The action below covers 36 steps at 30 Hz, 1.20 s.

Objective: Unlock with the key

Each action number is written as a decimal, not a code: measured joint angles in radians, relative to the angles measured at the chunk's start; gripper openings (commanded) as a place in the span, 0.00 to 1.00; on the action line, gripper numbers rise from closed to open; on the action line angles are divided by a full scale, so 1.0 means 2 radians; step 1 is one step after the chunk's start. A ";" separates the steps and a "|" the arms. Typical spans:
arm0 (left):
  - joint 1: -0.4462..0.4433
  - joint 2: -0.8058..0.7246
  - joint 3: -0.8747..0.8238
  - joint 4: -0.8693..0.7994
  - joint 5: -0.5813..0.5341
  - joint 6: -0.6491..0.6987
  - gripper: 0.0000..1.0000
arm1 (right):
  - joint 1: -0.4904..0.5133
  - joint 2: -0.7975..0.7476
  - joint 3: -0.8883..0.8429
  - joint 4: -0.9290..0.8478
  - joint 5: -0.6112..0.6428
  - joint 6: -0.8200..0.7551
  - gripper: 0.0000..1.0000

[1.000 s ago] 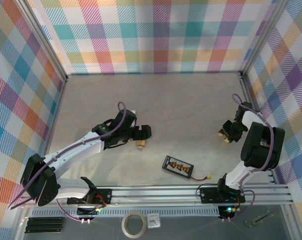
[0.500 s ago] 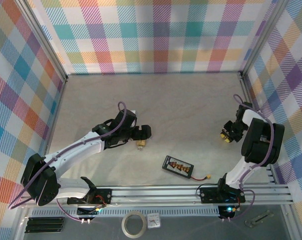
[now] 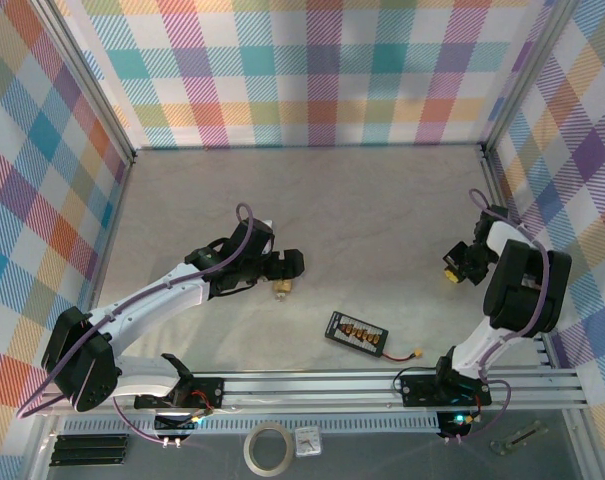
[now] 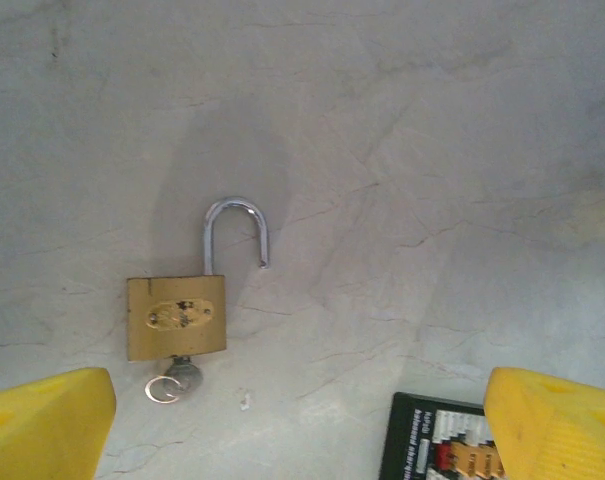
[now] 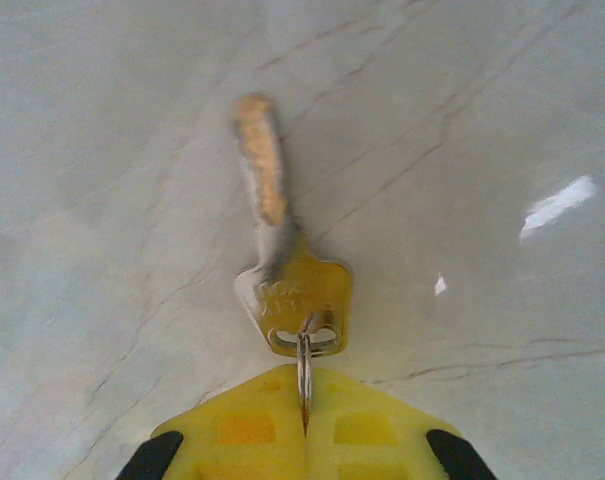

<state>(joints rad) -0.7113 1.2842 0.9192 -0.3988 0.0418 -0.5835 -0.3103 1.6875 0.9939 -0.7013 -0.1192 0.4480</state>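
lowest in the top view, the black board [image 3: 356,333] lies right of centre. just up and left of it sits the padlock [image 3: 280,289], beneath the left gripper [image 3: 282,266]. in the left wrist view its shackle [image 4: 234,207] stands raised with one leg free of the brass body, and a key in the lock [image 4: 182,373] shows at the bottom, but the right gripper has only just gripped another key, so much seems left. the left jaws are spread wide, holding nothing, the padlock ahead between them, untouched. at the right edge of the top view, the right gripper [image 5: 304,418] is pressed together, pinching the ring [image 5: 304,362] of a second key [image 5: 300,292], blade pointing to the upper left.
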 measured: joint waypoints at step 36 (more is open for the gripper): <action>-0.041 0.057 -0.139 0.561 0.144 -0.569 0.98 | 0.434 -0.249 -0.014 0.191 -0.170 -0.014 0.00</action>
<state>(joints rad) -0.7937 1.3979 0.6418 0.7223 0.3294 -1.7206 0.5575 1.1900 0.9668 -0.3195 -0.4587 0.4210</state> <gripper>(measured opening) 0.981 0.065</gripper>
